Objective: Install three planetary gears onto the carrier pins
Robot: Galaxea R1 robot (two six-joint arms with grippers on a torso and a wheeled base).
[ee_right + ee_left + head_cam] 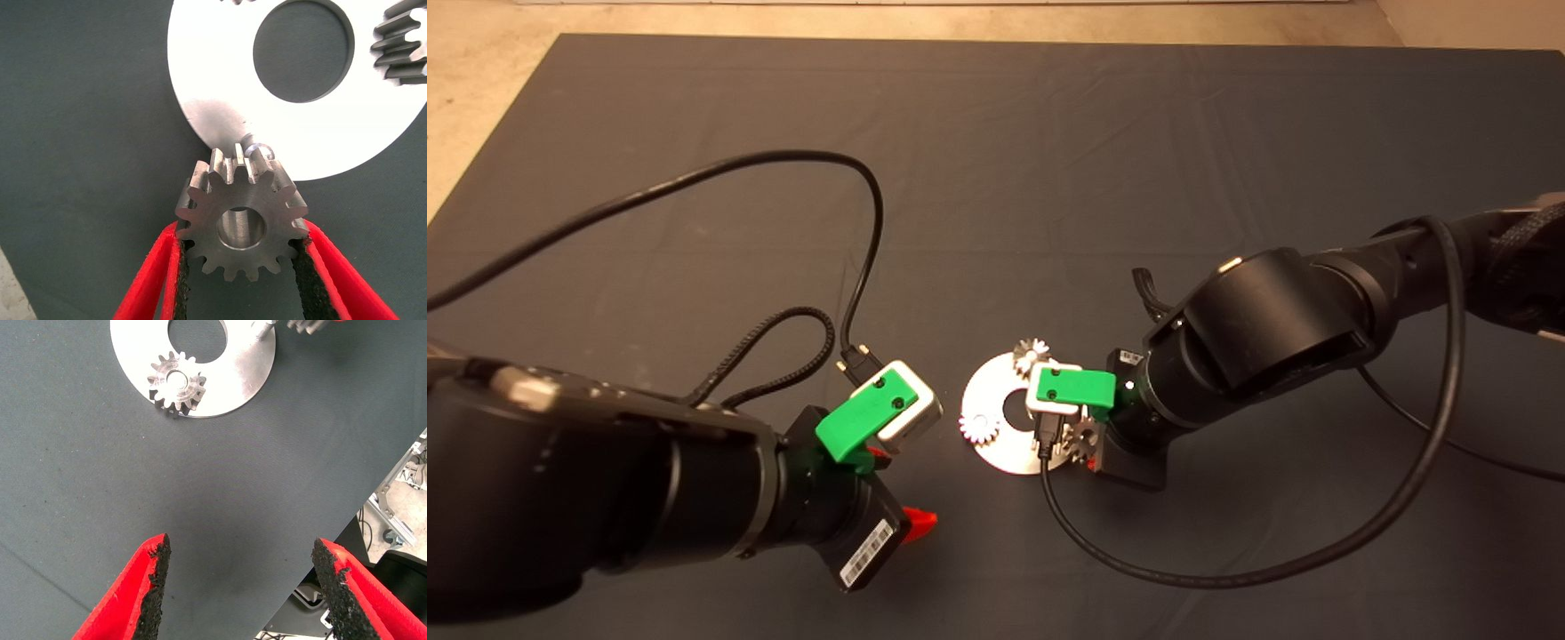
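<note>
Left of the plate point(1003, 455), well apart from it: the left gripper point(240, 583), idle above the dark woven mat point(694, 107), red fingers with crumbly black pads spread wide, nothing between them. On the plate's left rim, nearest that gripper: one planetary gear point(978, 428), seated flat with its pin end showing through the centre hole, bright machined metal, blunt straight teeth. At the plate's far rim: a second gear point(1032, 354), apparently seated likewise, teeth just overhanging the edge. So, by the look of it, two of three done. The plate itself: flat, thin, brushed silver, round, with a large clean centre hole. At the plate's right-hand near rim: the last free carrier pin point(257, 150), a short rounded silver stud, upright. Just beside that pin, but held higher and clear of it, not yet over it: the third gear point(240, 220), duller grey steel, thick, with a smooth bore. Clamped on that gear's teeth from both sides: the right gripper point(237, 267). Left to do, on this showing: line the bore up with the stud, lower, let go.
</note>
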